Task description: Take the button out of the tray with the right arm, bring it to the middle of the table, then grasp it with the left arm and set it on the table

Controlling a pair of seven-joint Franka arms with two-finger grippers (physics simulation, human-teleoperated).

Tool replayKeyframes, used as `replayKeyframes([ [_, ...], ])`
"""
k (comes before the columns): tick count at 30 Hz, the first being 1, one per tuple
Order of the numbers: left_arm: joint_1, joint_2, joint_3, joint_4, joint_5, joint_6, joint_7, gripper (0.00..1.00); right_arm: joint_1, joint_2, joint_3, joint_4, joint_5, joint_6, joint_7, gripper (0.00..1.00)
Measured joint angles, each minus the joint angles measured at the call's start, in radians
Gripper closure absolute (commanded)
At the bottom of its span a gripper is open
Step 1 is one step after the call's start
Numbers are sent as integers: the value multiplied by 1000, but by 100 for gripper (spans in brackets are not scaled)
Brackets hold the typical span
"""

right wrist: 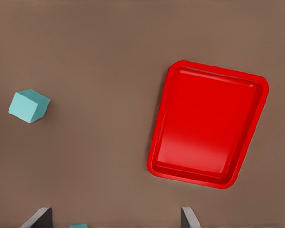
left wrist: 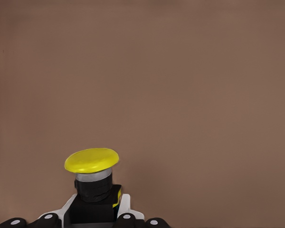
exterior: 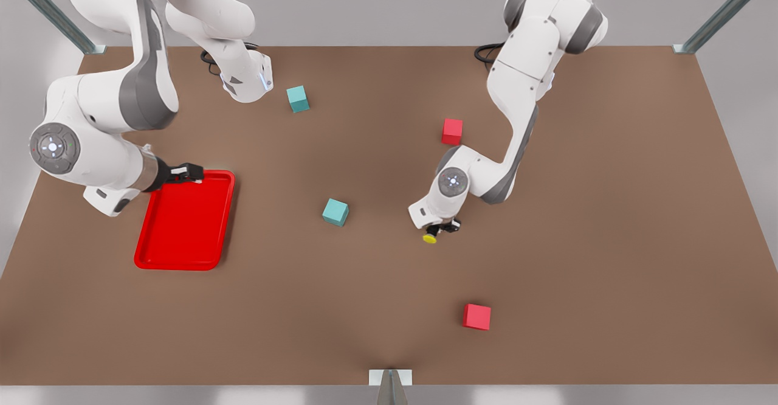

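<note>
Brown and matte, the table (exterior: 608, 222) is stretching out under both arms, with a pale grey wall behind it. Near the table's middle, the button (exterior: 430, 238) is sitting pinched in the left gripper (exterior: 442, 228), which is reaching down from the arm based at the front view's right. In the left wrist view the button (left wrist: 91, 173) is showing its yellow cap tipped outward from the left gripper (left wrist: 92, 219), whose fingers are pressing against the dark body on both sides; whether the button is touching the table cannot be told.

Outward from the button, a teal cube (exterior: 335, 211) is lying nearby toward the front view's left, a red cube (exterior: 451, 131) is resting farther back beside the left arm, and another red cube (exterior: 476, 317) is sitting nearer the front edge. A second teal cube (exterior: 298, 98) is lying well back.

Well apart from the button, the tray (exterior: 185, 222) is resting flat at the front view's left. The right gripper (exterior: 194, 173) is hanging over the tray's far edge and is waiting there. In the right wrist view its two fingertips (right wrist: 38, 217) are standing spread wide, holding nothing, with the tray (right wrist: 209, 123) and a teal cube (right wrist: 29, 105) below.
</note>
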Motion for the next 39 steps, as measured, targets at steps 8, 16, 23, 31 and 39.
replayKeyframes([
  [8,-239,14,289,86,426,-260,-569,63,-4,13,4,0,7,-15,-11,0],
  [16,-267,67,287,83,711,-476,-1286,63,-5,17,6,3,6,-19,-19,0],
  [23,-303,216,287,76,953,-559,-1833,63,10,22,6,4,2,-19,-23,0],
  [31,-314,344,286,66,1124,-593,-2244,63,25,22,6,2,-1,-22,-27,0],
  [39,-313,410,284,64,1169,-590,-2477,0,25,22,6,3,-2,-22,-29,0],
])
